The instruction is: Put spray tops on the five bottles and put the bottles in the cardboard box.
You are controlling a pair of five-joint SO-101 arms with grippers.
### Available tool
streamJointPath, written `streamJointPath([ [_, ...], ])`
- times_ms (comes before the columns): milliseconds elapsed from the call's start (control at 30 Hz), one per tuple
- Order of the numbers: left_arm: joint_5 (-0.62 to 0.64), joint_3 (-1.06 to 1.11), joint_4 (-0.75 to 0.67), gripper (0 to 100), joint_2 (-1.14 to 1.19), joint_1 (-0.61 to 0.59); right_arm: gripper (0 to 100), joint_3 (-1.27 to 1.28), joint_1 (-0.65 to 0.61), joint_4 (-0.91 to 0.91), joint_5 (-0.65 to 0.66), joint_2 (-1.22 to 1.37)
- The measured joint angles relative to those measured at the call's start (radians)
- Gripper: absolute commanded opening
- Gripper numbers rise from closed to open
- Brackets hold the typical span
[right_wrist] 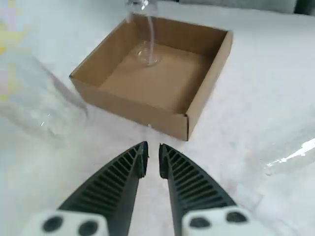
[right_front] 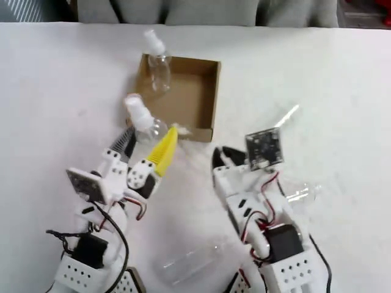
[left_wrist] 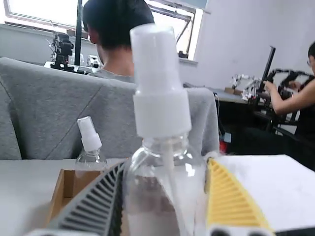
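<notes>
**Bottle (right_front: 148, 125) with spray top, held at cardboard box (right_front: 194, 101)**

Left gripper (right_front: 151, 131) had its fingers clamped on it, just outside the box's near corner. Second capped bottle (right_front: 159, 68) stood inside the box. Right gripper (right_wrist: 152, 147), fingers nearly together, held nothing above the surface (right_front: 317, 73).

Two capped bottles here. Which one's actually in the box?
The bottle standing upright in the far left corner of the box. The other capped bottle is outside, by its near left corner, clamped in the left gripper.

White arms (right_front: 79, 268), black servos (right_front: 281, 241), red cables (right_front: 263, 220); left end effector (right_front: 153, 129) yellow-and-grey ribbed, right end effector (right_wrist: 152, 146) black ribbed.
</notes>
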Motion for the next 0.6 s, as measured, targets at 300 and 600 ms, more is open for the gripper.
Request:
streamJointPath([
  [300, 0.005, -0.227, -0.005, 2, 0.292, -0.005, 1.7, 0.014, -0.153, 0.049, 0.000, -0.003],
  [600, 0.005, -0.405, -0.005, 2, 0.684, 0.009, 1.7, 0.175, -0.157, -0.140, 0.000, -0.002],
])
